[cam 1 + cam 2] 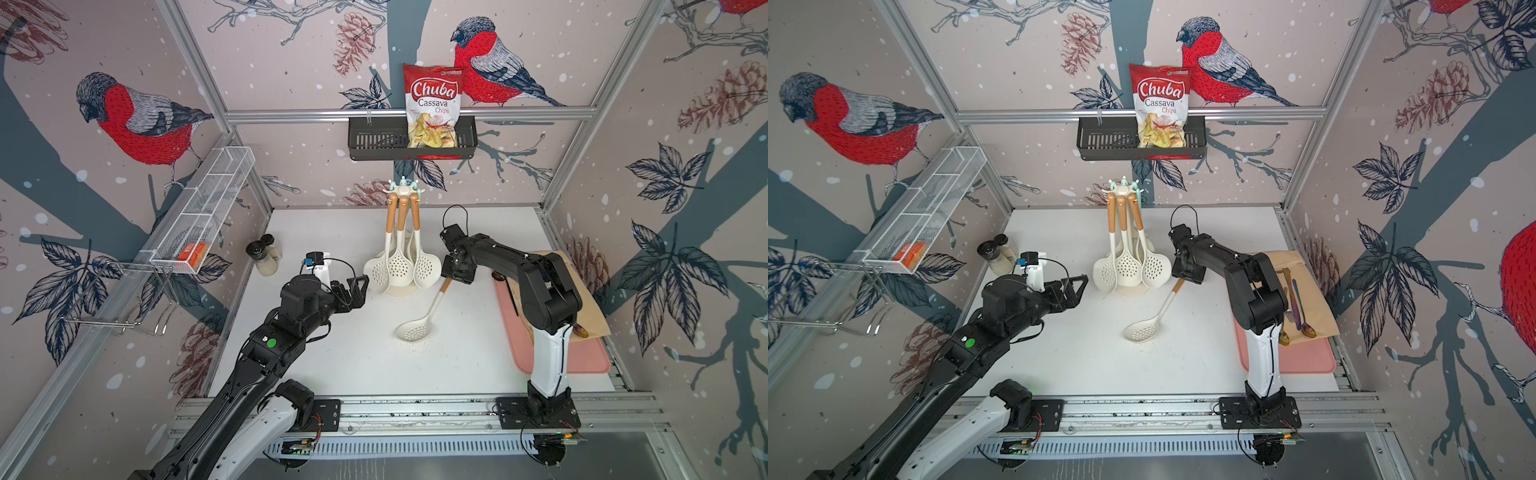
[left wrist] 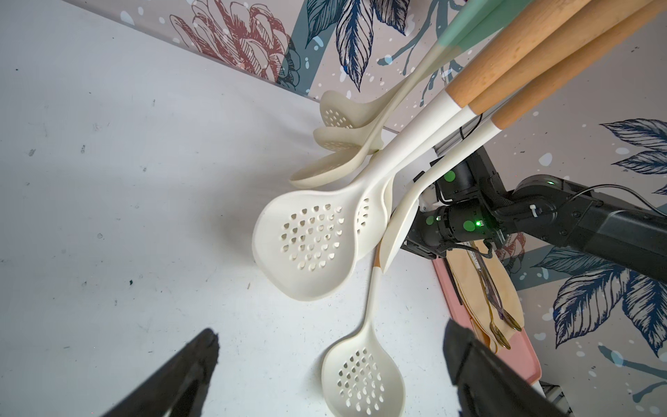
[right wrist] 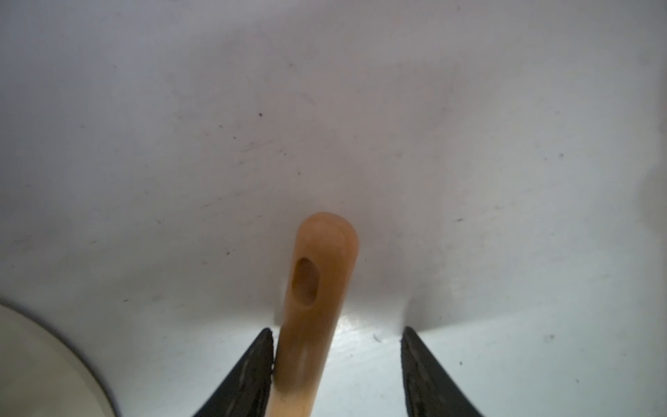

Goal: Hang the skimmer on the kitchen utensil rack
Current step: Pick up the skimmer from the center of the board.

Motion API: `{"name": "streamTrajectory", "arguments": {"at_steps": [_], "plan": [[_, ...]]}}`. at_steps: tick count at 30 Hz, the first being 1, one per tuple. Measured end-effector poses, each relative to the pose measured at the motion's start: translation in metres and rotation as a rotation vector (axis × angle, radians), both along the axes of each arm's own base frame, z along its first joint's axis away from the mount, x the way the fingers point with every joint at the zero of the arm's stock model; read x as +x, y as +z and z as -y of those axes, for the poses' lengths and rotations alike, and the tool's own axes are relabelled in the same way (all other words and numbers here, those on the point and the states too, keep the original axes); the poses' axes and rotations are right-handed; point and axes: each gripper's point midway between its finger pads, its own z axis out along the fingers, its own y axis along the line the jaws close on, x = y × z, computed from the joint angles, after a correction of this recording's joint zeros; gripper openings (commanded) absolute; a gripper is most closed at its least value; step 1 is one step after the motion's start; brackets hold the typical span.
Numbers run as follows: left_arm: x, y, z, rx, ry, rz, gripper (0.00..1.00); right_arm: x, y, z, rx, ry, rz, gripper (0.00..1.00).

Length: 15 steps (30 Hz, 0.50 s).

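Note:
A cream skimmer (image 1: 412, 331) (image 1: 1141, 331) with a wooden handle end lies flat on the white table, in front of the cream-white kitchen utensil rack (image 1: 402, 190) (image 1: 1122, 190). Several similar skimmers (image 1: 399, 266) hang from the rack's hook arms. My right gripper (image 1: 457, 276) (image 3: 337, 335) is down over the handle end (image 3: 317, 289), jaws open: one finger touches the wood and the other stands apart. My left gripper (image 1: 359, 291) (image 2: 332, 332) hovers wide open and empty left of the rack; in its wrist view the lying skimmer's bowl (image 2: 361, 379) shows between its fingers.
A black wall basket (image 1: 374, 143) holds a chips bag (image 1: 432, 104). A white mesh shelf (image 1: 208, 208) runs along the left wall. Two shakers (image 1: 264, 255) stand at the table's left. A pink mat (image 1: 1308, 357) with tan cloth and cutlery (image 1: 1296, 307) lies at the right.

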Motion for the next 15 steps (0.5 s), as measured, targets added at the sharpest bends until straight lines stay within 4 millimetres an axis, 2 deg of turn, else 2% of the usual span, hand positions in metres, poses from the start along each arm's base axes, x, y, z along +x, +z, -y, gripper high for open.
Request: {"name": "streamTrajectory", "arguments": {"at_steps": [3, 6, 10, 15], "plan": [[0.000, -0.010, -0.002, 0.025, 0.007, -0.040, 1.00, -0.001, -0.003, 0.004, -0.024, 0.000, -0.006, 0.43], [-0.001, -0.012, -0.006, 0.026, 0.029, -0.053, 1.00, -0.001, -0.004, 0.005, -0.028, -0.001, -0.008, 0.30], [-0.008, 0.002, -0.010, -0.042, 0.049, -0.007, 1.00, 0.000, -0.003, 0.008, -0.019, -0.005, 0.017, 0.15], [-0.025, 0.008, -0.018, -0.093, 0.050, 0.075, 1.00, -0.016, 0.005, 0.022, 0.006, -0.054, 0.014, 0.00]]}}
